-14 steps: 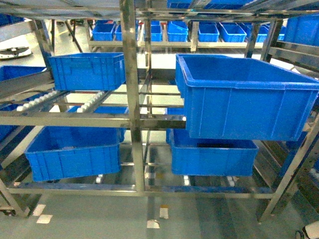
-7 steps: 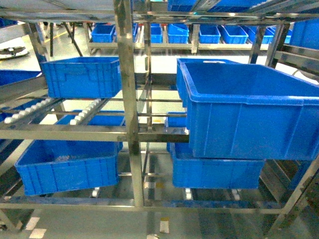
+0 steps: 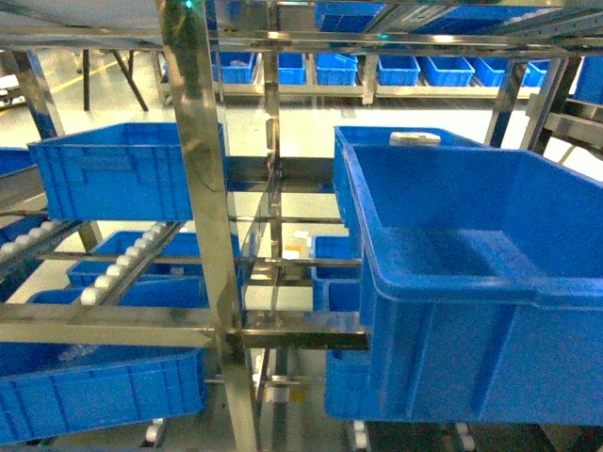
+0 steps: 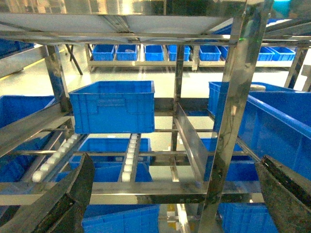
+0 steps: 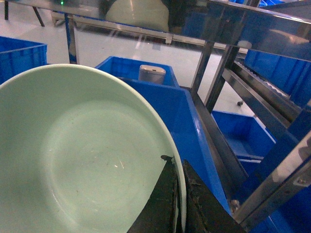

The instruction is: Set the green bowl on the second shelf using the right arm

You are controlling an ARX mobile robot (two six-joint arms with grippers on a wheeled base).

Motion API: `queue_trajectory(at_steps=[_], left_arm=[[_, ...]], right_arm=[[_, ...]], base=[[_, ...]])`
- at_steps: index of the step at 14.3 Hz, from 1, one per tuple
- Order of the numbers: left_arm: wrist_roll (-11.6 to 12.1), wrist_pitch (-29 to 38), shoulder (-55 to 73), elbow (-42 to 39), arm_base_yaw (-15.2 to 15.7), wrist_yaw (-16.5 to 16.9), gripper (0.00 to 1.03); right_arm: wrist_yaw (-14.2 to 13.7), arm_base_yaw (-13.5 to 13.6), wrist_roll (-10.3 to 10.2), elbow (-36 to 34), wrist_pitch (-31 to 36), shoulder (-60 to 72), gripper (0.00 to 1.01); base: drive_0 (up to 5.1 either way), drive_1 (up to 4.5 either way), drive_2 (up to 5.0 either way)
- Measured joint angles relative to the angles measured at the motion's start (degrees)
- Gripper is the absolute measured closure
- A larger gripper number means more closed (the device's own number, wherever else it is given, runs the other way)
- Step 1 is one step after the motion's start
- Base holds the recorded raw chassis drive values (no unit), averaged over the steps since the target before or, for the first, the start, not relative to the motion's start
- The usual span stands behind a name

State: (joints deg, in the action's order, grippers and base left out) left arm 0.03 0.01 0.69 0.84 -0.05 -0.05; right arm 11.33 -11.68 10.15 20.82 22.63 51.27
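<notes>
right fingers (image 5: 176,204) pinch green bowl (image 5: 73,155) rim; left fingers (image 4: 73,194) spread wide

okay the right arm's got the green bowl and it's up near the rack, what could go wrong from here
1. The right gripper pinches only the rim of the pale mint-green plastic bowl; a jolt could tilt it or slip it loose.
2. Shiny steel rack rails run close beside the bowl, so its rim might clip one.
3. The large blue plastic crate stands close ahead; the bowl could end up inside it.
</notes>
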Motion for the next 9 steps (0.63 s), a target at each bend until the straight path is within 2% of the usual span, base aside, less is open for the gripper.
queue_trajectory(at_steps=[2,7,9], left_arm=[[0.00,-0.37,0.00,0.00,0.00,0.04,0.05],[0.00,-0.28,0.00,0.00,0.00,0.00,0.05],[0.00,-0.26,0.00,0.00,0.00,0.02,0.05]], right_arm=[[0.00,0.00,0.00,0.00,0.00,0.02,0.99],[0.07,-0.07,0.02,0.02,0.00,0.17,0.99],[0.33,0.02,0.83,-0.66,1.64,2.82,0.99]], base=[[0.1,4.36,-4.2],[0.0,0.00,0.0],[0.0,0.00,0.0]])
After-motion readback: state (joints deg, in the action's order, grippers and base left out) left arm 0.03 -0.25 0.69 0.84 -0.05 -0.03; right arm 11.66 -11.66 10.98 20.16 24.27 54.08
